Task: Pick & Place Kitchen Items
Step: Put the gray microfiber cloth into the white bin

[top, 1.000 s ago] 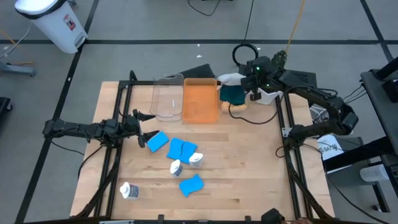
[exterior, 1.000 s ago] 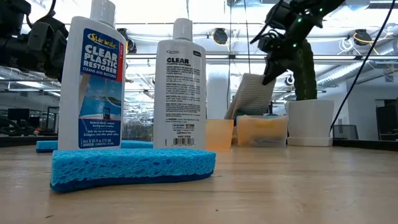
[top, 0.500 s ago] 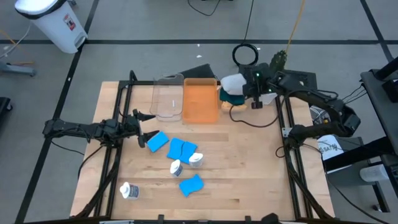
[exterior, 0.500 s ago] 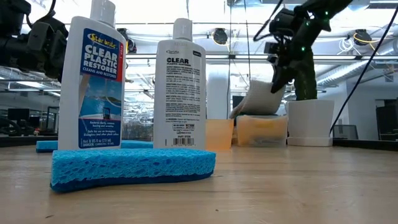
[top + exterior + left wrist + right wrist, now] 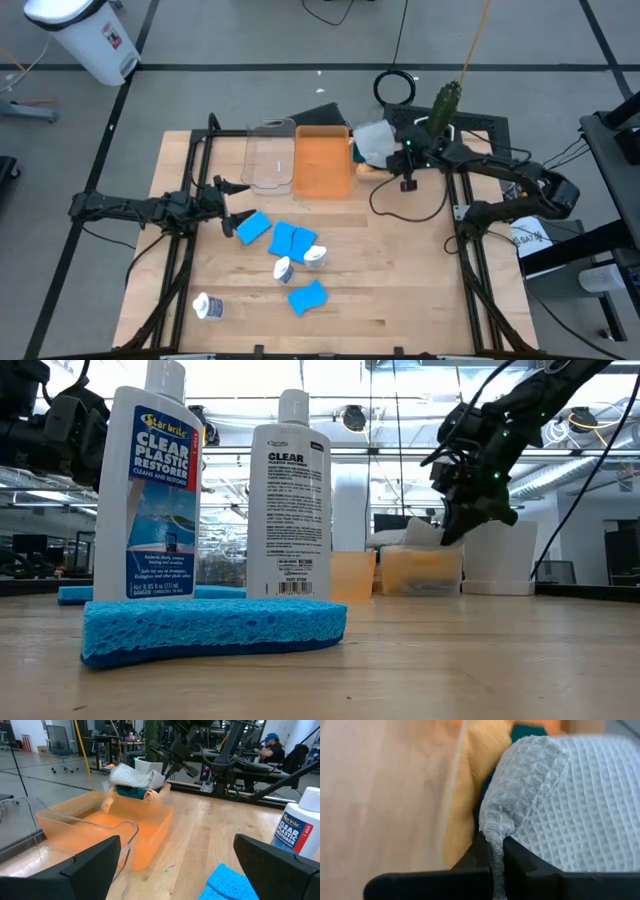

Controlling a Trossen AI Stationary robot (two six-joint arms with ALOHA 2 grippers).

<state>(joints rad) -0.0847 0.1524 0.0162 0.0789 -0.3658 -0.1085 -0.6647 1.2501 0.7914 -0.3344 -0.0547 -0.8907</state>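
The left arm lies stretched across the left of the high view, its gripper [image 5: 237,203] pointing toward the middle, fingers [image 5: 90,865] spread wide. The right arm reaches in from the right edge — bent at the elbow — to the upper middle of the frame. Its gripper [image 5: 396,158] has its fingers pinched tight on a fold of grey cloth [image 5: 560,795].

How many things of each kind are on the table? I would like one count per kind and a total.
Blue sponges: 4
White bottles: 3
Cloths: 3 (grey cloth, dark green cloth, orange cloth)
Bins: 3 (two clear bins, orange bin)
Potted cactus: 1
Total: 14
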